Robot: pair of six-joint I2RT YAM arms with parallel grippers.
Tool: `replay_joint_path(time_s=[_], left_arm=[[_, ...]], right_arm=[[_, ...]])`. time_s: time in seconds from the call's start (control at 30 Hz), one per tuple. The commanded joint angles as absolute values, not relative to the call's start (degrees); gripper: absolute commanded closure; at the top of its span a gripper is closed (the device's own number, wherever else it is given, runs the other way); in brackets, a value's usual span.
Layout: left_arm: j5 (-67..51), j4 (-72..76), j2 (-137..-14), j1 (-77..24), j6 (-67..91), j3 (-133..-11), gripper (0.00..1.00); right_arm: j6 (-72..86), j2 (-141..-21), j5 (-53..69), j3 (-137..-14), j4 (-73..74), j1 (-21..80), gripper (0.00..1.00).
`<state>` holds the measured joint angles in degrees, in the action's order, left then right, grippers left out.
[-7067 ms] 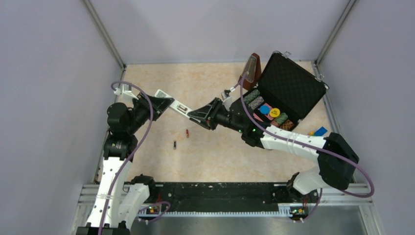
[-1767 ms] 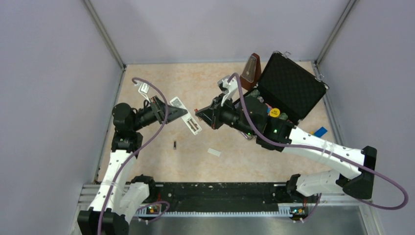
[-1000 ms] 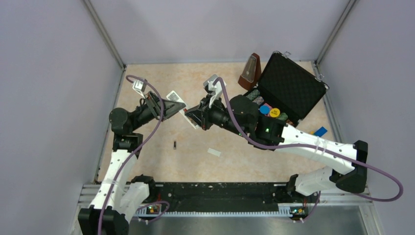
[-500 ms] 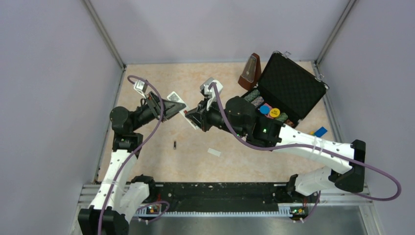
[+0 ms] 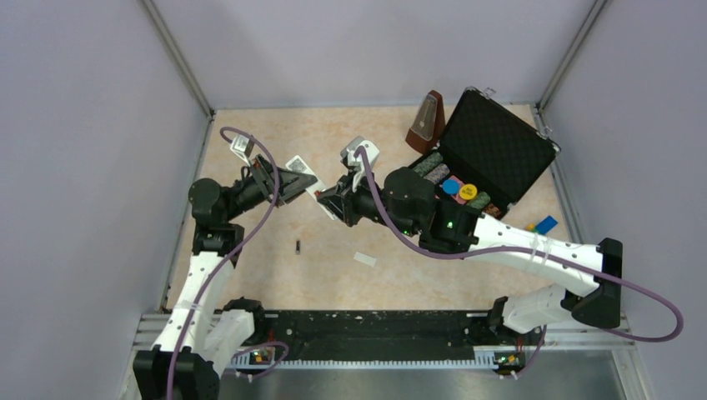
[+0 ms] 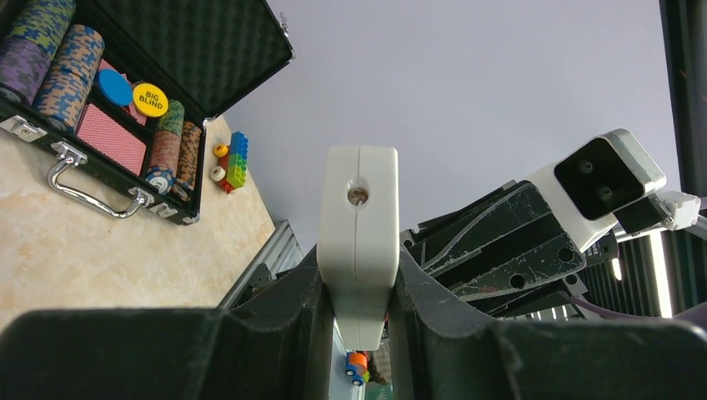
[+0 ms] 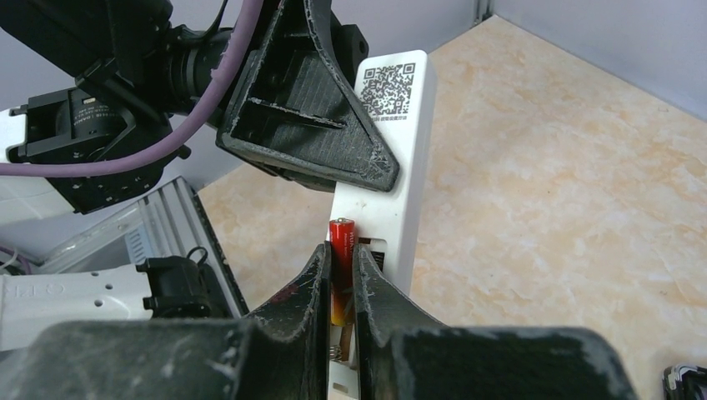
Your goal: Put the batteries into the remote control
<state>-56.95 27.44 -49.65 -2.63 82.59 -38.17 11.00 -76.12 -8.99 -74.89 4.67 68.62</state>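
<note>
My left gripper [image 5: 293, 184] is shut on the white remote control [image 5: 309, 187] and holds it above the table, back side up; a QR sticker shows in the right wrist view [image 7: 392, 133]. It also shows end-on in the left wrist view [image 6: 359, 225]. My right gripper [image 7: 340, 275] is shut on the red battery [image 7: 338, 250] and holds it at the remote's open battery bay, where a spring shows. The black battery [image 5: 298, 246] lies on the table below the remote. The small white cover piece [image 5: 364, 259] lies nearby.
An open black case [image 5: 492, 158] with poker chips stands at the back right, with a brown metronome [image 5: 426, 122] beside it. Coloured toy blocks [image 5: 542, 224] lie at the right edge. Grey walls close in the table.
My right gripper has brought the red battery up to the remote. The left gripper tilted the remote a little. In the last half second little moved.
</note>
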Motion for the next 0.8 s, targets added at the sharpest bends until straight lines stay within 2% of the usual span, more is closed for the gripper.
replay_joint_path(time_s=[0.0,0.33,0.77], left_arm=[[-55.6,31.7,-49.0,-2.7,82.5,-40.1,1.0],[-53.5,27.7,-47.5,-2.8,78.4,-40.7,1.0],[-53.3,26.0,-47.0,-2.7,76.9,-40.5,1.0]], right_arm=[[11.4,-74.5,-8.3,-75.3,6.6,69.3,0.9],[14.1,-74.7,-9.5,-75.7,9.1,69.3,0.9],[16.8,-75.6,-11.4,-79.1,9.9,69.3,0.74]])
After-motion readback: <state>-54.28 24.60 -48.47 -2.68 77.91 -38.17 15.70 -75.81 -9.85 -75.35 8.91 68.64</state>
